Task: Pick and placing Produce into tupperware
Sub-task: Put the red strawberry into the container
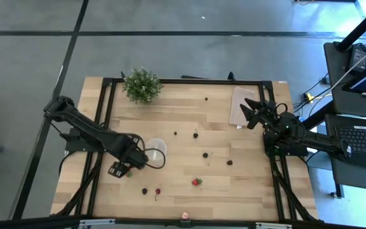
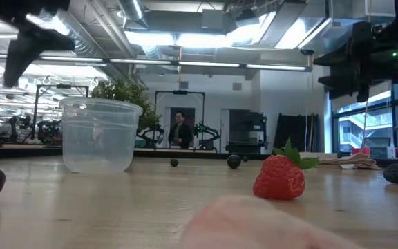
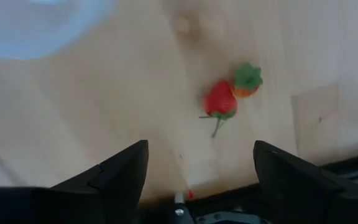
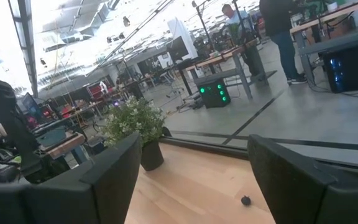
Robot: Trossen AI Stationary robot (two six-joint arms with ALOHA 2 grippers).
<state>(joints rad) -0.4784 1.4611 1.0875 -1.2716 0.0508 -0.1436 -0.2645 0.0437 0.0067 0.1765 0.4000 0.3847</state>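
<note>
The translucent white cup (image 1: 156, 147) stands upright on the wooden table; the low view shows the cup (image 2: 99, 135) standing open-topped. My left gripper (image 1: 127, 166) hovers open just beside it toward the near edge. In its wrist view the left gripper (image 3: 201, 162) is above a small red fruit (image 3: 220, 101) and a green-topped piece (image 3: 247, 79), touching neither. Dark berries (image 1: 206, 154) and a strawberry (image 1: 197, 182) lie scattered on the table. My right gripper (image 1: 250, 111) waits open at the right side, raised over the table (image 4: 194, 168).
A bushy potted plant (image 1: 142, 84) stands near the far edge. A flat beige sheet (image 1: 240, 105) lies by the right gripper. More berries lie near the near edge (image 1: 144, 190), and a pink piece (image 1: 185, 216) sits at the table's rim. Black frame rails border the table.
</note>
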